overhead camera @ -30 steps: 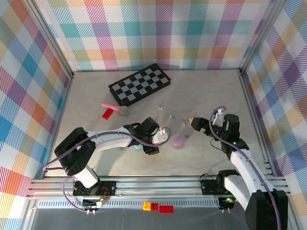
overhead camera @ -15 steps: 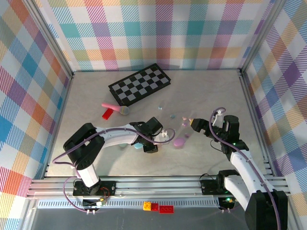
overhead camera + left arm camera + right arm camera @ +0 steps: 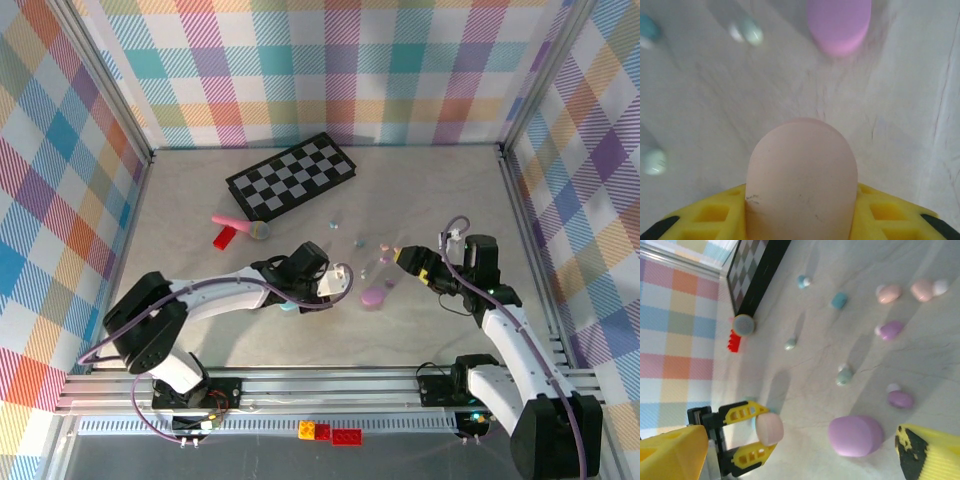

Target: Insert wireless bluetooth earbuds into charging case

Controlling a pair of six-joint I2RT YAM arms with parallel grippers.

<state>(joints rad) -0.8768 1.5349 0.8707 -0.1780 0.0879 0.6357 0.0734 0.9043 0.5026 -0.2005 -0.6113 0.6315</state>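
Note:
My left gripper is shut on a pale pink oval charging case, which stands between its yellow jaws; the right wrist view shows the same case in that gripper. A purple case lies just right of it, closed. Several tiny earbuds are scattered beyond: a purple one, another purple, a pink one, a greenish one and a bluish one. My right gripper hovers open over the buds, its yellow fingers wide apart with nothing between them.
A folded checkerboard lies at the back. A pink-handled toy microphone and a red brick sit to its left front. A teal piece lies under the left wrist. Loose bricks rest on the front rail.
The left jaws have closed onto the pale pink case. The right gripper has shifted slightly towards the front.

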